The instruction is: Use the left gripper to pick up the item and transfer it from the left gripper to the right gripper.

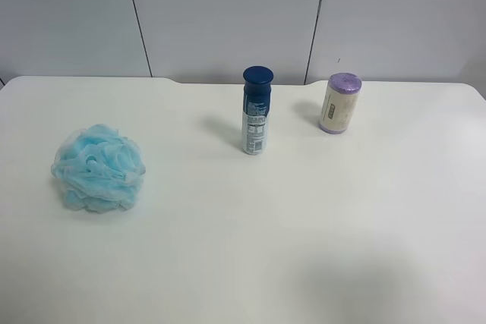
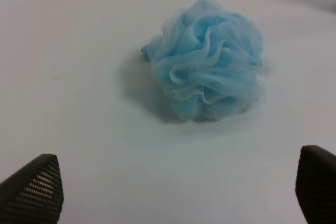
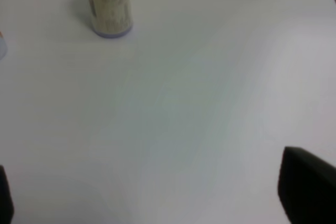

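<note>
The item, a fluffy light-blue mesh pouf (image 1: 99, 168), lies on the white table at the left of the exterior high view. It also shows in the left wrist view (image 2: 207, 66), a short way ahead of my left gripper (image 2: 173, 195). That gripper is open and empty, its two black wedge fingertips (image 2: 34, 190) spread wide apart. My right gripper (image 3: 157, 198) is open and empty over bare table, with only its fingertips (image 3: 307, 187) showing at the frame corners. Neither arm shows in the exterior high view.
A spray bottle with a dark-blue cap (image 1: 257, 110) stands at the table's middle back. A cream canister with a purple lid (image 1: 339, 103) stands to its right, and also shows in the right wrist view (image 3: 108, 2). A grey panelled wall runs behind the table (image 1: 304, 233).
</note>
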`<state>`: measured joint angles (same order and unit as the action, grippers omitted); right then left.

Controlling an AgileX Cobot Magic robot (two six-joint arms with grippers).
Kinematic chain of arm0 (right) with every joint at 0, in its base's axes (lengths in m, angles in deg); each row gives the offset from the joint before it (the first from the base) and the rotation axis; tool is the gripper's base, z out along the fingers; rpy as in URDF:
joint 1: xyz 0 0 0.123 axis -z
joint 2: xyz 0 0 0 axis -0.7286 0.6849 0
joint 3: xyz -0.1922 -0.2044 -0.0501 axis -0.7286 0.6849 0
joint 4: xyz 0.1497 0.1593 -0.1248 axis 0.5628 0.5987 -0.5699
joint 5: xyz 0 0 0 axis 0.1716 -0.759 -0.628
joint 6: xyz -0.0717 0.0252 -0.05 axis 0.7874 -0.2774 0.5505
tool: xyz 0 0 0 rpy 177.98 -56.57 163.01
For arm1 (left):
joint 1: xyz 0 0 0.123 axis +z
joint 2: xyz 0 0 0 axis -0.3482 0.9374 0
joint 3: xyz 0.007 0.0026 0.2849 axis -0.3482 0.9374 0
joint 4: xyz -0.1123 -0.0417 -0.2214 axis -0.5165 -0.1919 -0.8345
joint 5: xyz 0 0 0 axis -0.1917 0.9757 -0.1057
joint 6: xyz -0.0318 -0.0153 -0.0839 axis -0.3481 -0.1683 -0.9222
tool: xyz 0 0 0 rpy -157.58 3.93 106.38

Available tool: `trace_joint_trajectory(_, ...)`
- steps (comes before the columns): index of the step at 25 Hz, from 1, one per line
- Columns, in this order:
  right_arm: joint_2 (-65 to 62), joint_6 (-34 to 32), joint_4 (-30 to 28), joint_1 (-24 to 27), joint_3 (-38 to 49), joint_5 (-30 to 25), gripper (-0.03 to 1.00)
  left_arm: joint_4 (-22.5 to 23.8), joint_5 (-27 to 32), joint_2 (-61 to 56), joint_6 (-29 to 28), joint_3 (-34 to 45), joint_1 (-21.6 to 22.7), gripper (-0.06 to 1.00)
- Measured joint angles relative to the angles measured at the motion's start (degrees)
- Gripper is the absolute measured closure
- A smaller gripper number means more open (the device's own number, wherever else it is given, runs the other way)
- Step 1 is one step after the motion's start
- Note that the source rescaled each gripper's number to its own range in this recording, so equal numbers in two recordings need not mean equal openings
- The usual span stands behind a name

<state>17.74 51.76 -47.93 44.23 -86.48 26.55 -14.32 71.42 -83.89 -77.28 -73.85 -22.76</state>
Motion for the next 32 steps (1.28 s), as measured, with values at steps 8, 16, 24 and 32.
trace_joint_trajectory(8,0.0,0.0,0.0,0.0,0.0,0.0,-0.03,-1.2,2.0,7.2,0.4,-3.4,0.0,-0.03)
trace_joint_trajectory(16,0.0,0.0,0.0,0.0,0.0,0.0,-0.03,-1.2,1.1,36.2,2.2,-14.9,0.0,-0.05)
trace_joint_trajectory(24,0.0,0.0,0.0,0.0,0.0,0.0,-0.03,0.1,-7.2,65.3,2.2,-23.8,-2.6,-0.05)
trace_joint_trajectory(32,0.0,0.0,0.0,0.0,0.0,0.0,-0.03,0.3,-17.3,84.1,2.0,-26.4,-5.4,-0.05)
